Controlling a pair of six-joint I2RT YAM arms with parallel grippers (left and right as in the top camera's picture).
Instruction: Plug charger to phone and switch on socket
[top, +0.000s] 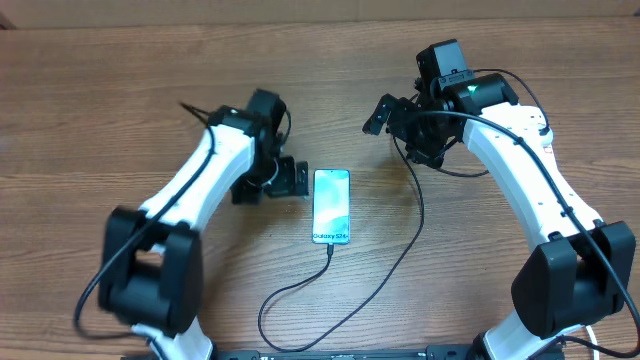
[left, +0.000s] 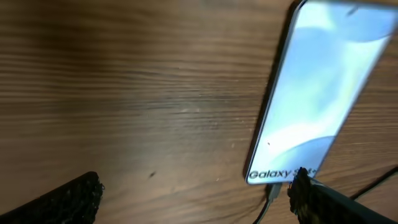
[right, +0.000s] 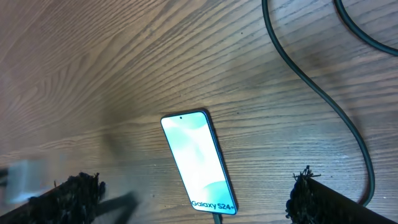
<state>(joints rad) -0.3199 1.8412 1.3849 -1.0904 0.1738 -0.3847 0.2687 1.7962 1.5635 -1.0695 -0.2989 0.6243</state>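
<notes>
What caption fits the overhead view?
Screen-up phone on the wooden table, charger meeting its near end.

White arm links (top: 205, 165), black joints (top: 150, 265), rough black fingertips (right: 74, 193), thin black cables (top: 510, 75), green wrist light (top: 470, 90)

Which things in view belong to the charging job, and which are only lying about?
For the job:
- phone
- charger, its tip at the phone's lower end
- socket: white power strip, partly hidden under the right arm

Lying about:
- nothing else shows on the wooden table
</notes>
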